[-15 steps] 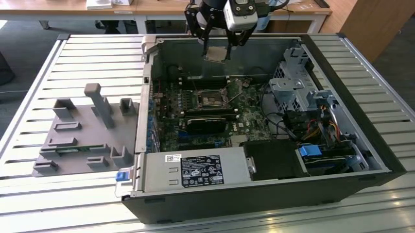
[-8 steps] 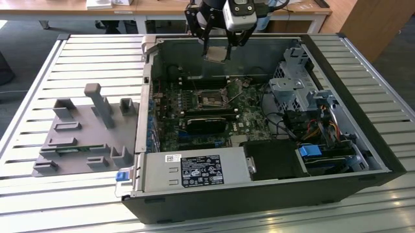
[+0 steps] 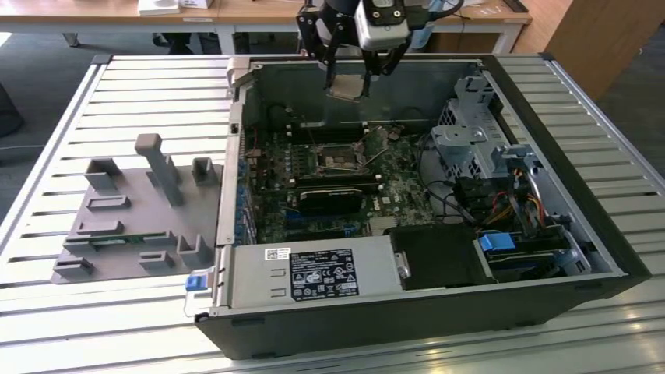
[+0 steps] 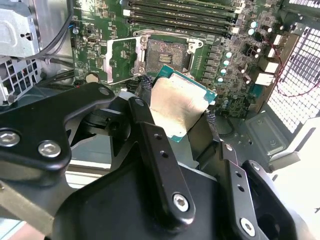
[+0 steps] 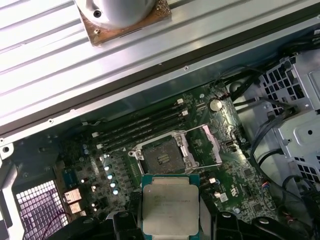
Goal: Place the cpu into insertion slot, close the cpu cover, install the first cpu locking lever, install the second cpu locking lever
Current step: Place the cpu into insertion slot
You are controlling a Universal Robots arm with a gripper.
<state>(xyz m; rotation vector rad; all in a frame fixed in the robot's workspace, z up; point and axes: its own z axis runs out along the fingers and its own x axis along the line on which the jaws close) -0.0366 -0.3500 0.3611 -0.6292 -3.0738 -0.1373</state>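
The cpu (image 5: 171,205) is hanging in the air above the open computer case (image 3: 582,257), well apart from the board. The gripper (image 3: 356,76) is pinching it between two black fingers (image 4: 150,130), one on each of two opposite edges. In the exterior view the arm is reaching down at 12 o'clock, over the case's far wall, with its fingers pointing at the motherboard (image 3: 311,210). The chip is showing its silver-grey top in the first wrist view and its tan underside in the second wrist view.

In the exterior view the insertion slot (image 3: 341,161) is lying at 6 o'clock from the gripper, its contact field uncovered. The cpu cover (image 4: 110,60) is standing swung open at about 1 o'clock from the slot. I am counting one cpu, one slot, one cover, and four long memory slots (image 4: 180,15) beside the socket. One grey fixture tray (image 3: 124,226) is sitting at 9 o'clock from the case on the slatted table (image 3: 156,86).
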